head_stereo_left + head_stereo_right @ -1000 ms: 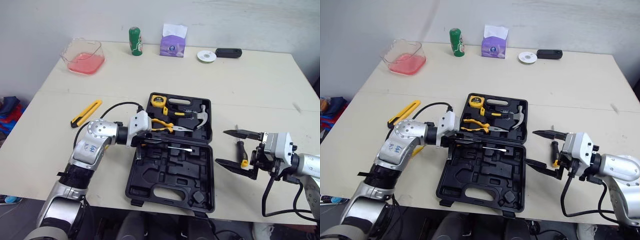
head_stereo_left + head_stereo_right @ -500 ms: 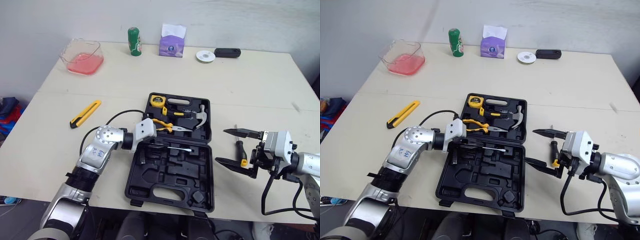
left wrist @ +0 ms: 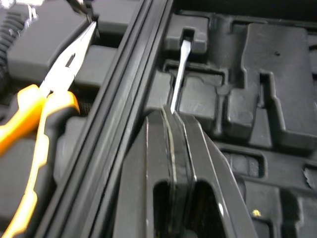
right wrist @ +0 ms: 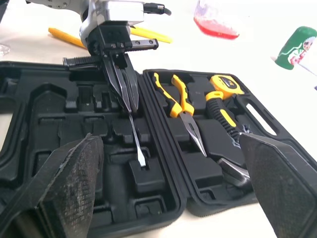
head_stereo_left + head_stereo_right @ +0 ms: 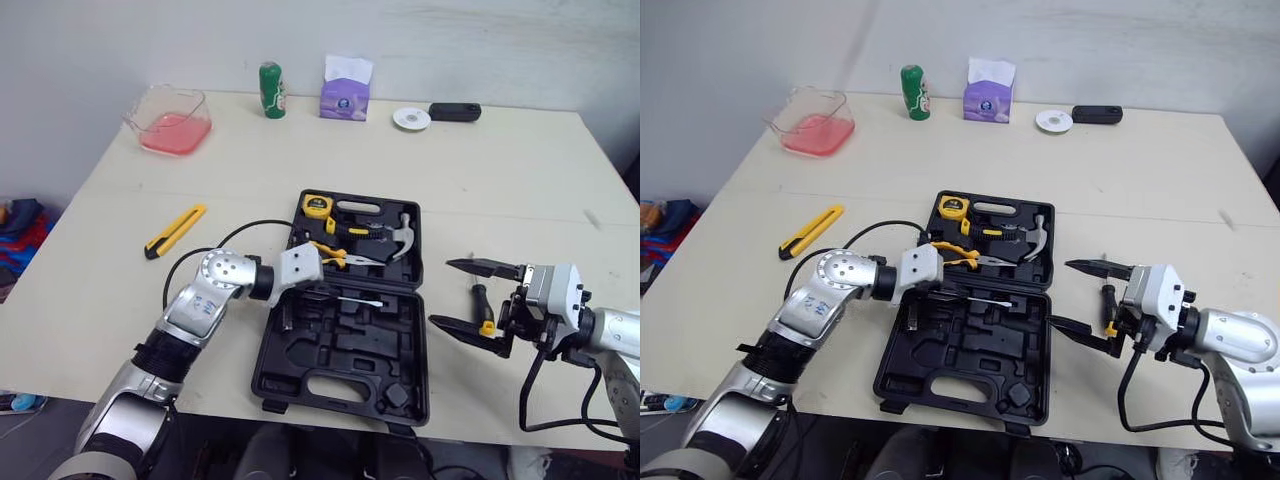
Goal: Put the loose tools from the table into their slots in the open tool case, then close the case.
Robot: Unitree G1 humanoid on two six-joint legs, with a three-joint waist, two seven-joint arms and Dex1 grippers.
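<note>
Left claw (image 3: 171, 119): closed tight on flat screwdriver (image 3: 179, 74), blade tip in a moulded slot of the tool case (image 5: 340, 372), near half | Right claw (image 5: 442, 292): spread wide, holding nothing, beside small screwdriver (image 5: 481, 300) lying on counter (image 5: 500, 180) right of case | Utility knife (image 5: 174, 229): on counter, left of case

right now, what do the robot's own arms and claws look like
The left arm is silver, with rounded joint housings, small blue markings and a pale boxy wrist; a black cable loops off it. The right arm is silver too, with a second black cable hanging beneath. The left claw and right claw each have two long, tapered black fingers.
</note>
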